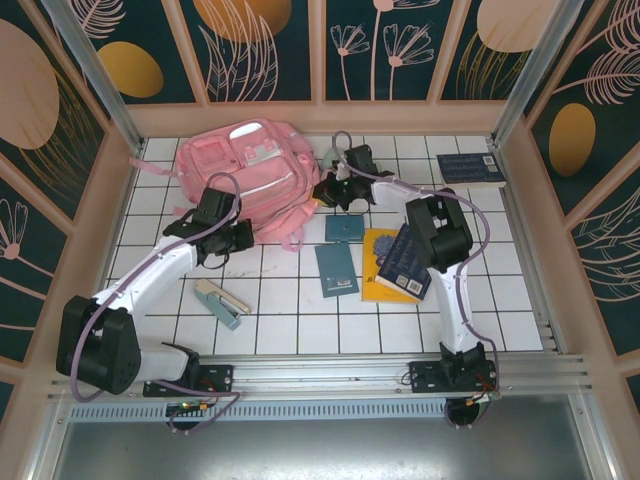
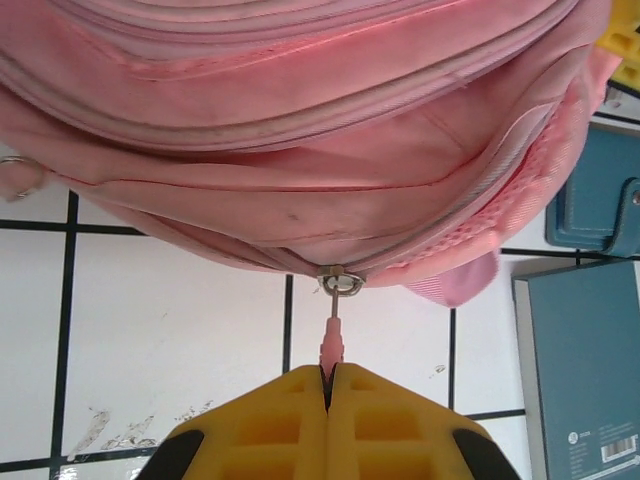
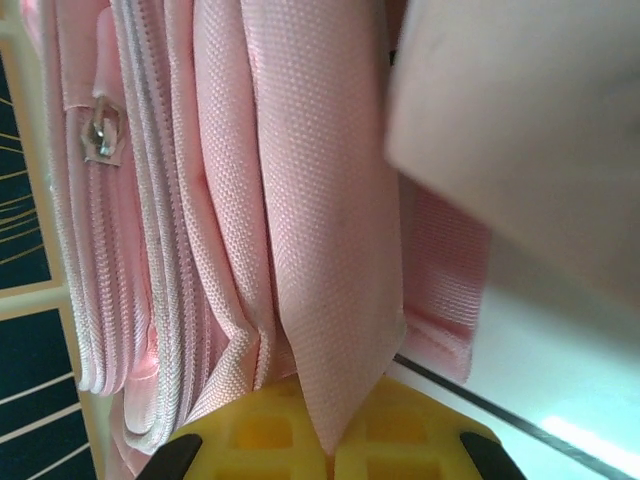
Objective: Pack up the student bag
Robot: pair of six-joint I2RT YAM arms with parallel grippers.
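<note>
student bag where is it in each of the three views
top external: student bag in the upper part, left of centre.
left wrist: student bag across the top half, its zipper pull pinched by the yellow left fingers.
right wrist: student bag in folds over left and centre, one fold between the right fingers.
shared landmark: the white tiled table.

Pink student bag (image 1: 245,175); teal notebook (image 1: 337,270); yellow book (image 1: 371,282); white, dark-gridded table (image 1: 300,330).

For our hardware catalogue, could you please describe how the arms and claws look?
The left arm and right arm are white tubes with black joints and lilac cables. The left claw and right claw are yellow with moulded grid recesses.
</note>
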